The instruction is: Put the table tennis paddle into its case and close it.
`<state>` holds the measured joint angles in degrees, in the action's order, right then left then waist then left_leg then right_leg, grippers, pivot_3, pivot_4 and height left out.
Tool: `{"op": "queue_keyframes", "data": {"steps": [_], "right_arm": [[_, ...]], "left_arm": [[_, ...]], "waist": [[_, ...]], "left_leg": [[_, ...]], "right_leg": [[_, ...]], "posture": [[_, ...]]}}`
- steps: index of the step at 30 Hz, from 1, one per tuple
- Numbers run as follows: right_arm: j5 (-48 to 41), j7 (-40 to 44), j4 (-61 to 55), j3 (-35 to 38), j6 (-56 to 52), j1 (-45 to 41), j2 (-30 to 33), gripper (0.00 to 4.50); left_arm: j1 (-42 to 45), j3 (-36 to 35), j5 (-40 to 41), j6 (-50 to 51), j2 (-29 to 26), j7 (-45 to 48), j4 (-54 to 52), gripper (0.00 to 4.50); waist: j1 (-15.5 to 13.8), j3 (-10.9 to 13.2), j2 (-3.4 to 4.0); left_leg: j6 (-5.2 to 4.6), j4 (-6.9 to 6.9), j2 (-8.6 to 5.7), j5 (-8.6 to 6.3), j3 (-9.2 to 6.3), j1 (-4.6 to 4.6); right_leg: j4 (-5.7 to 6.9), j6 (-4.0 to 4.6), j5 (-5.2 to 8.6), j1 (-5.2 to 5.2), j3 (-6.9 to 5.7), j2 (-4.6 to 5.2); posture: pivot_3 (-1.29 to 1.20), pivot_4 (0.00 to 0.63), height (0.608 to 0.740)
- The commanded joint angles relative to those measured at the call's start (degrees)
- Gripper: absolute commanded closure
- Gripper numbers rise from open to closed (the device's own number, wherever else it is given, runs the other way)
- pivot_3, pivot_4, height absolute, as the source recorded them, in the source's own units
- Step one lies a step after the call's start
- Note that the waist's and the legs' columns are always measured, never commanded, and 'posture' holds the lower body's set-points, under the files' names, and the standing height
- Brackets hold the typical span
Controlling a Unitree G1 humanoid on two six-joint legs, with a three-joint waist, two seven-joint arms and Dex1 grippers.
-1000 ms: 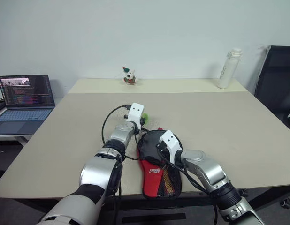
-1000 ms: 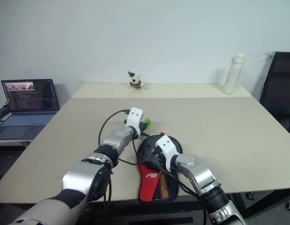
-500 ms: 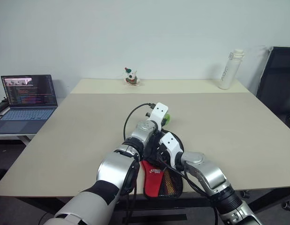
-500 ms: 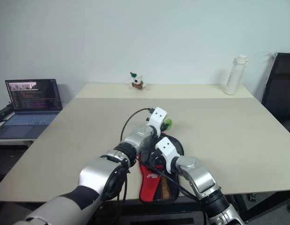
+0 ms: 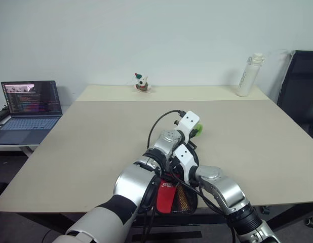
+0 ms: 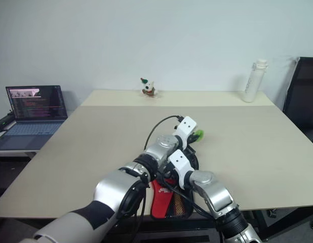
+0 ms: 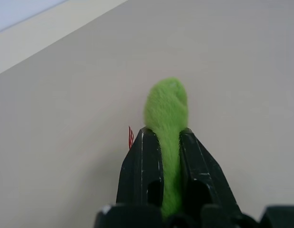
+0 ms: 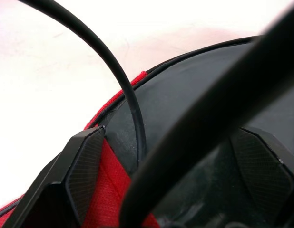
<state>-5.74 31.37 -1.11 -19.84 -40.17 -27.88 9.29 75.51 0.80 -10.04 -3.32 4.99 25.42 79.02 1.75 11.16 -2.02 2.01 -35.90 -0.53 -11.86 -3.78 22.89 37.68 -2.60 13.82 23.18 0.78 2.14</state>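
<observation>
The case (image 5: 166, 195) lies at the table's near edge, its red logo panel and mesh section toward me, its round black end under both wrists. My left gripper (image 7: 165, 135) is shut on a green fuzzy tag (image 7: 167, 102), held just above the table past the case's far right side (image 5: 197, 130). My right gripper (image 8: 178, 142) stands open over the round end, one finger (image 8: 85, 166) on red fabric. Between its fingers lies a smooth black rounded surface (image 8: 194, 109) edged in red. I cannot tell the paddle apart from the case there.
A black cable (image 5: 159, 121) loops up from the left wrist, and another crosses the right wrist view. A laptop (image 5: 29, 101) sits on a side table at left. A small figurine (image 5: 141, 82) and a white bottle (image 5: 247, 74) stand at the far edge, a black chair (image 5: 301, 91) at right.
My left gripper has swept to the right with the green tag, from the case's far left side across to its far right. The right gripper has stayed in place.
</observation>
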Motion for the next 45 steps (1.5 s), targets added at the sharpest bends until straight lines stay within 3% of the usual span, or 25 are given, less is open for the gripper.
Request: {"op": "queue_keyframes", "data": {"steps": [1,11,19,29,39,45], "right_arm": [[0.5,0.5,5.9,-2.5,-4.8,3.0,0.4,0.0],[0.9,0.9,7.7,-2.4,-4.1,1.2,-0.3,0.0],[0.7,0.3,9.1,-0.9,-3.6,-0.6,-1.1,0.0],[-1.3,-0.3,5.5,2.0,-5.1,-2.0,-3.4,0.0],[-12.6,0.7,-15.8,10.8,-18.6,-2.6,-2.8,0.0],[-20.5,2.8,-25.4,16.1,-24.9,-1.7,2.7,0.0]], "left_arm": [[2.2,0.0,0.7,-2.5,2.7,4.2,-2.1,4.47],[1.1,-1.2,2.1,-0.9,3.0,13.3,-2.4,4.47],[0.7,-3.2,4.2,-0.6,1.2,19.5,-3.2,1.72],[-0.3,-9.3,11.4,0.1,-8.5,24.5,-6.5,1.72],[-7.3,-13.0,19.6,8.6,-19.3,35.8,-13.8,1.72],[-12.3,-10.4,19.9,14.0,-21.4,41.6,-17.5,1.72]], "waist": [[0.0,0.0,0.0],[0.0,0.0,0.0],[0.3,0.0,0.0],[0.7,0.0,0.02],[0.5,0.1,0.06],[0.0,0.1,0.06]], "left_leg": [[0.0,0.01,0.0,0.0,-0.01,0.0],[0.0,0.01,0.0,0.0,-0.01,0.01],[0.0,0.0,0.01,0.0,0.0,0.0],[0.0,0.02,0.08,0.0,-0.01,0.01],[0.0,0.02,0.06,0.0,-0.05,0.17],[0.0,0.01,0.06,0.0,-0.21,0.39]], "right_leg": [[0.0,0.0,0.0,0.0,0.0,0.0],[-0.01,0.0,0.0,0.0,0.0,0.0],[0.01,0.0,0.0,0.01,0.0,-0.01],[0.06,0.01,0.0,0.07,0.02,-0.08],[0.05,0.02,-0.01,0.21,0.01,-0.06],[0.06,0.03,-0.01,0.35,-0.15,-0.06]], "posture": [[0.0,0.15,0.74],[0.0,0.15,0.74],[0.0,0.15,0.74],[0.0,0.15,0.74],[0.0,0.15,0.74],[0.0,0.15,0.74]]}}
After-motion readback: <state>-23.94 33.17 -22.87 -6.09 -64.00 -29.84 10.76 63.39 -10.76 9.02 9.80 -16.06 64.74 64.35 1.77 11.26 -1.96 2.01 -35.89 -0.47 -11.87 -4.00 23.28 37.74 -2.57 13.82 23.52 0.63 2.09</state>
